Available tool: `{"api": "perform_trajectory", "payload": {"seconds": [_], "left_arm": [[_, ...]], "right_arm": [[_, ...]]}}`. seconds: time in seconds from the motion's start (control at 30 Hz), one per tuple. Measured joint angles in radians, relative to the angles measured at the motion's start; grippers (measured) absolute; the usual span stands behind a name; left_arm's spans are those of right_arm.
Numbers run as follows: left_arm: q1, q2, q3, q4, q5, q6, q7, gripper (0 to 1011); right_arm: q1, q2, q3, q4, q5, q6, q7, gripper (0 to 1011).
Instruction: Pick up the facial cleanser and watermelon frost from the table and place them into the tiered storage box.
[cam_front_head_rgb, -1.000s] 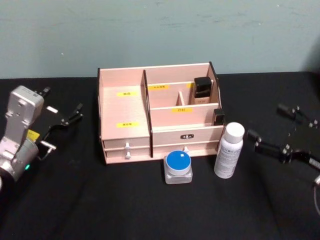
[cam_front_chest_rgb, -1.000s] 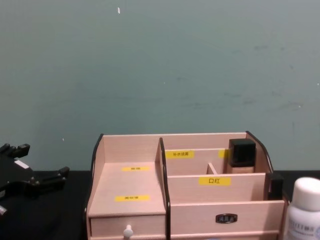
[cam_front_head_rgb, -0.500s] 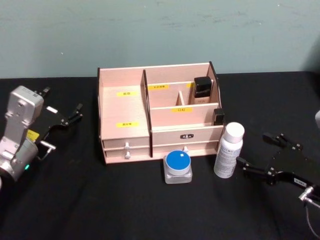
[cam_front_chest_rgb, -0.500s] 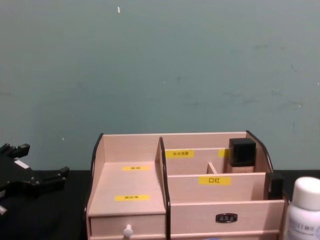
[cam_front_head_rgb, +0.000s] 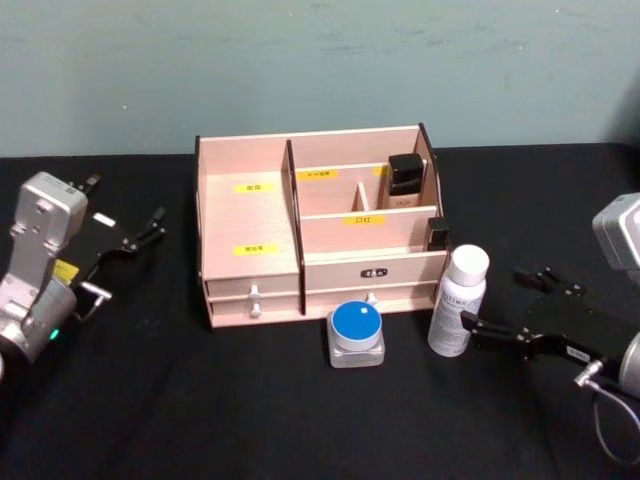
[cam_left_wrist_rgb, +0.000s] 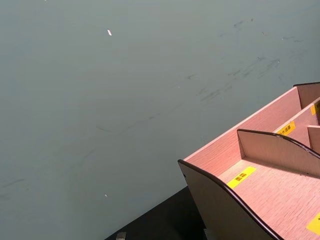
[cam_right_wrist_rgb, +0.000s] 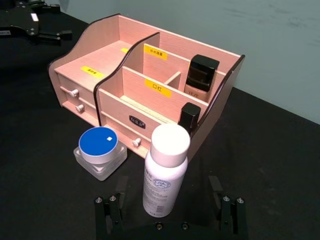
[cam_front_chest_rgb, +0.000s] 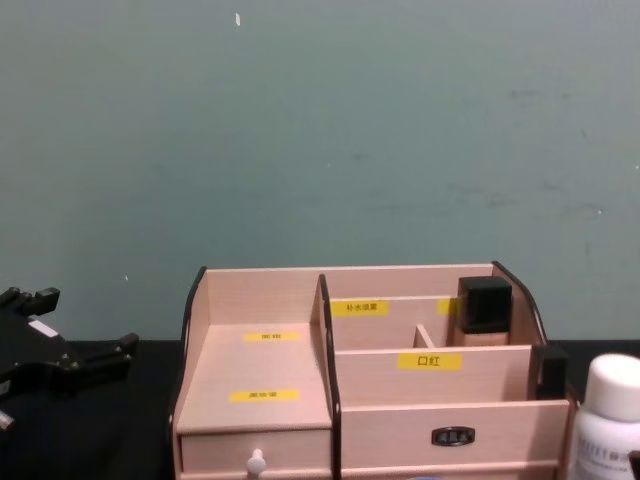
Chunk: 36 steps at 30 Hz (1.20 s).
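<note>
The right end effector (cam_front_head_rgb: 497, 300) is held low over the worktop (cam_front_head_rgb: 250, 430) with its fingers spread wide; nothing is clamped yet. The bottle (cam_right_wrist_rgb: 165, 170) (taken here to be the cleanser) is seen upright in line with that gap, at its mouth, with bare space on either side. It stands on the worktop just beside the right front corner of the box (cam_front_head_rgb: 215, 200). The jar (cam_front_head_rgb: 357, 333) is set near it on the left, in front of the box.

The step in hand is judged to be the last of the approach before the grasp. The reach should be carried a little further, so that the bottle's body is seated well between the fingers. The line should be kept centred, because a tall, narrow bottle is easily tipped if one finger arrives first. In the head view the nearer finger is seen close to the bottle's lower side, so a sideways nudge toward the jar is to be avoided. The grip is best placed at mid-body, below the cap, and closed evenly. A straight lift is then called for before the box's wall is crossed, with the dark-capped bottle (cam_front_head_rgb: 404, 180) in the rear compartment kept clear.

The left end effector (cam_front_head_rgb: 128, 232) is parked at the far left of the worktop, fingers apart, well apart from the box.
</note>
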Motion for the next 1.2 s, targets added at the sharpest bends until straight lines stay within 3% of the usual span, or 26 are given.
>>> {"api": "perform_trajectory", "payload": {"seconds": [0.7,1.2], "left_arm": [[0.000,0.000,0.000,0.000,0.000,0.000,0.000,1001],[0.000,0.000,0.000,0.000,0.000,0.000,0.000,1001]], "right_arm": [[0.112,-0.101,-0.043,0.107,-0.059,0.026,0.063,1002],[0.162,-0.148,-0.059,0.158,-0.089,0.022,0.098,1002]]}}
